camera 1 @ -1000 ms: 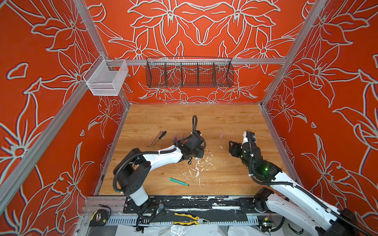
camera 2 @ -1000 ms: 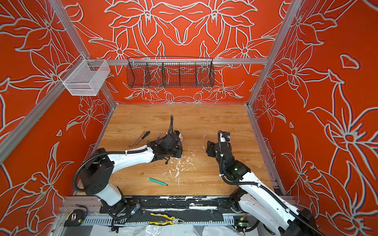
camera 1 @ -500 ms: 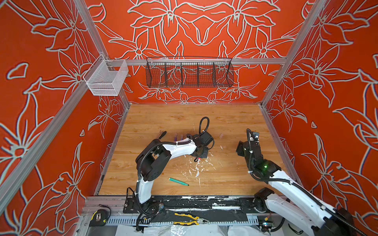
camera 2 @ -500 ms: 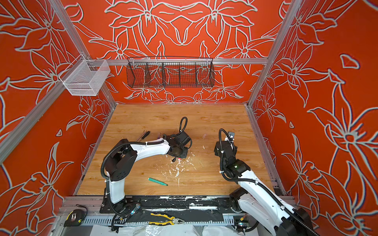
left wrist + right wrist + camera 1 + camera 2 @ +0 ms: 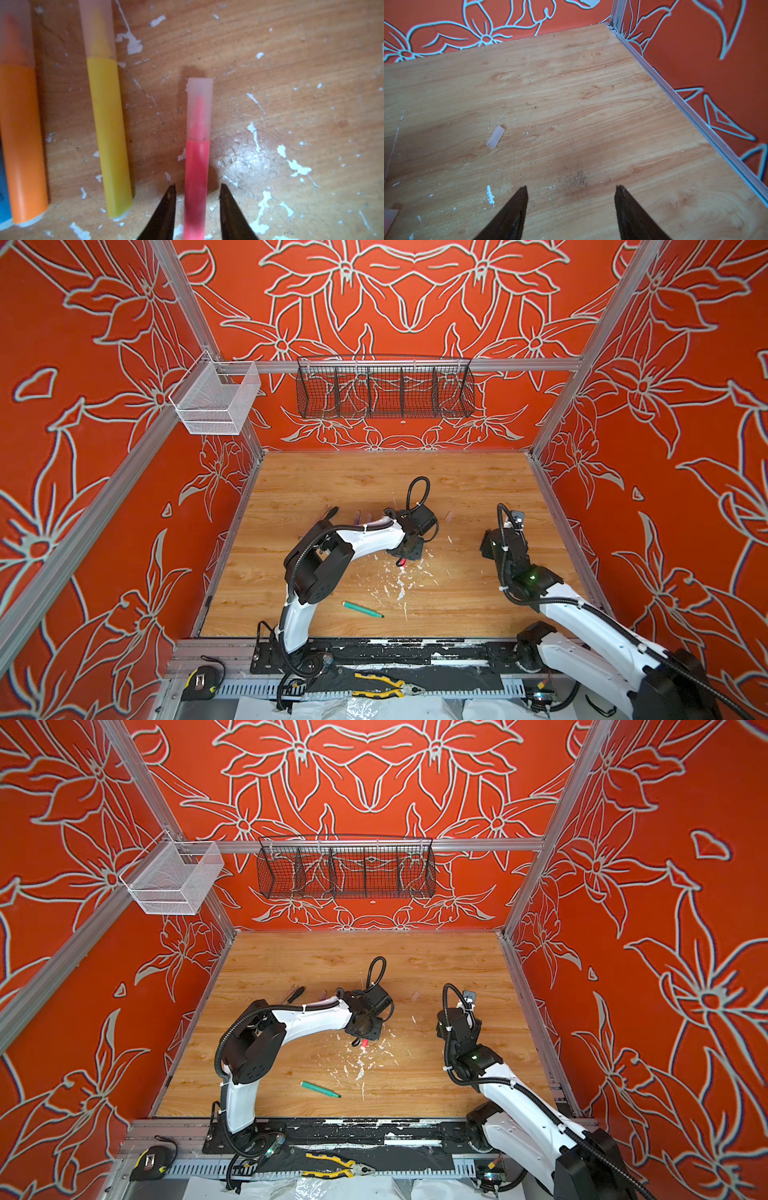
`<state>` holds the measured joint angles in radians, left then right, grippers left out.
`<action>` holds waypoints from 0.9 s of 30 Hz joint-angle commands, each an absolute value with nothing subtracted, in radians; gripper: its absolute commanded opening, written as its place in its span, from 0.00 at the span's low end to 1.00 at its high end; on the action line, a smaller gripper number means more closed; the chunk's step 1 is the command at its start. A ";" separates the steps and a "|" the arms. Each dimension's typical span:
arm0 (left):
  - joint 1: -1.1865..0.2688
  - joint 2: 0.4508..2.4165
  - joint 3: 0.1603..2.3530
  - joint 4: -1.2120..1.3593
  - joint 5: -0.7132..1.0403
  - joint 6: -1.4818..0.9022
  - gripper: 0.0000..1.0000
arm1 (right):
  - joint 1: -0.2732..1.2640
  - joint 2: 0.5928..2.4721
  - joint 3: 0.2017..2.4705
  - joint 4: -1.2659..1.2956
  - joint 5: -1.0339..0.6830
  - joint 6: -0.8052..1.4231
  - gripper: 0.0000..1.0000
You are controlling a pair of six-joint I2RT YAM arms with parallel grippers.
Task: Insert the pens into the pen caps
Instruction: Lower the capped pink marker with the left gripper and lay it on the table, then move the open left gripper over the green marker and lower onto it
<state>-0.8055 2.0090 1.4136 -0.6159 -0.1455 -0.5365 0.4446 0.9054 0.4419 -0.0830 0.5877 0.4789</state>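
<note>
One green pen point(image 5: 362, 609) point(image 5: 320, 1089) lies alone on the desk point(image 5: 332, 481) in both top views, its tip bare as far as I can make out at that size. It is well apart from the left pincer point(image 5: 403, 559), on the side toward the arm bases. By that pincer point(image 5: 197, 193) the left wrist view shows four pens lying parallel. They are a sliver of the blue pen point(image 5: 3, 199) at the frame edge, the orange pen point(image 5: 22, 145), the yellow pen point(image 5: 110, 135), and the pink-red pen point(image 5: 196, 166) running straight out between the fingertips. Orange, yellow and pink-red each wear a clear cap on the end away from the pincer; the pink-red pen's cap point(image 5: 200, 108) is seated down to the barrel. The left pincer stands apart, a fingertip either side of the pink-red barrel with a strip of desk showing on both sides, so it grips nothing. One loose cap point(image 5: 449, 515) point(image 5: 495, 137) lies flat past the left pincer toward the right one, ahead of the right pincer point(image 5: 571, 187) and off to one side. The right pincer stands wide apart over the desk, nothing between its fingertips.
</note>
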 commanded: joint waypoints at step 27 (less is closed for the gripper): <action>-1.351 1.624 1.191 -1.382 -0.427 -0.794 0.73 | 0.440 0.851 0.402 -0.071 0.532 0.472 0.69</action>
